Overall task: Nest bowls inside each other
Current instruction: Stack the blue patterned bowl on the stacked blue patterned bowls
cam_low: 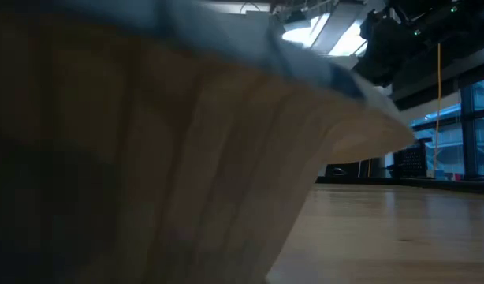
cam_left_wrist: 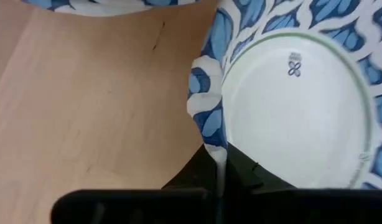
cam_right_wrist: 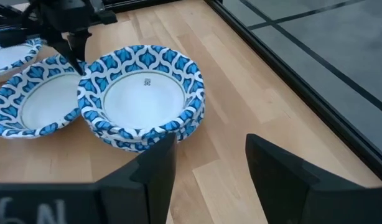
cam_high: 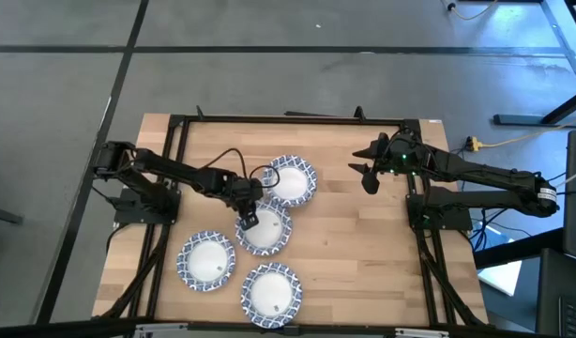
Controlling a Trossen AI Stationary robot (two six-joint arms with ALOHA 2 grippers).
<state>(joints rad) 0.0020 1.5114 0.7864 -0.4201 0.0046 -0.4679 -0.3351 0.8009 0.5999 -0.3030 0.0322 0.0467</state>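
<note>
Four bowl spots show in the high view: a nested stack (cam_high: 291, 180) at the far middle, a bowl (cam_high: 264, 228) just nearer, and two more (cam_high: 206, 260), (cam_high: 271, 293) at the near edge. All are white inside with blue-and-white patterned rims and rest on their bases. My left gripper (cam_high: 248, 220) is shut on the middle bowl's rim. My right gripper (cam_high: 368, 178) hovers open to the right of the stack (cam_right_wrist: 141, 93), apart from it, with its fingers (cam_right_wrist: 206, 177) part-way apart. In the low view one bowl's outer wall (cam_low: 187, 158) fills most of the picture. My left gripper pinches the middle bowl (cam_left_wrist: 290, 118) by its patterned rim (cam_left_wrist: 209, 134) on the bowl's left side, one finger inside the bowl and one outside. It comes down from above, as the right wrist view shows (cam_right_wrist: 78, 56). Whether the bowl is lifted I cannot tell.
A black frame (cam_high: 269, 117) runs round the wooden table. Bare wood (cam_high: 363, 253) lies to the right of the bowls, under and in front of my right arm. The held bowl's rim (cam_right_wrist: 35, 102) lies close beside the stack.
</note>
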